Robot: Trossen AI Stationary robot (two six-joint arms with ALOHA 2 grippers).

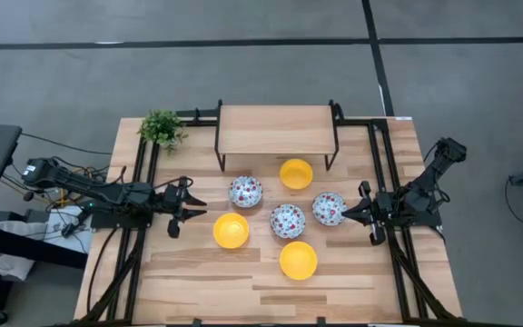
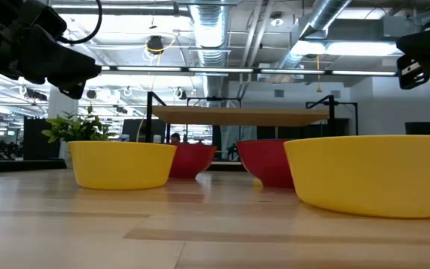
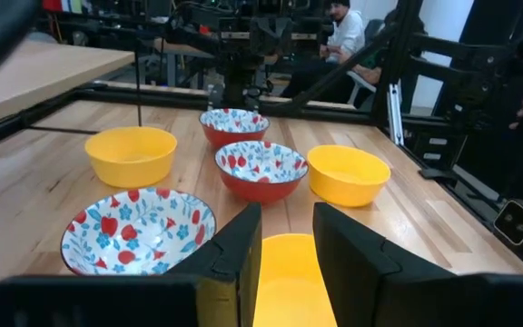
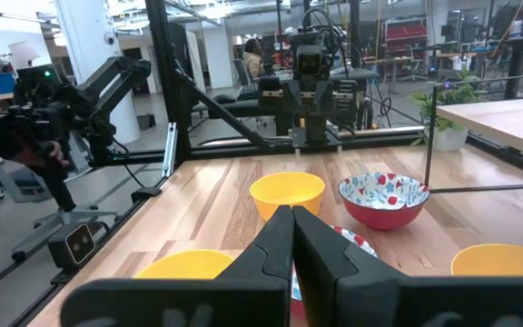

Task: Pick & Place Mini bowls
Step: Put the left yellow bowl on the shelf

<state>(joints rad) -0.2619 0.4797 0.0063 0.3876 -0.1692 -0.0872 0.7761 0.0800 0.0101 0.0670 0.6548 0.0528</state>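
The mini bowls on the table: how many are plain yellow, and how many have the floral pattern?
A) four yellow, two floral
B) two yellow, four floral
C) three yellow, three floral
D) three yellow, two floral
C: the high view shows three yellow bowls and three floral bowls, all resting on the table.

I work in a big open robotics lab or workshop. Above and beyond my claws run exposed silver ducts and strip lights under a bare ceiling; the floor around my wooden table is grey concrete, and past it stand black metal frames, other equipment and a seated person.
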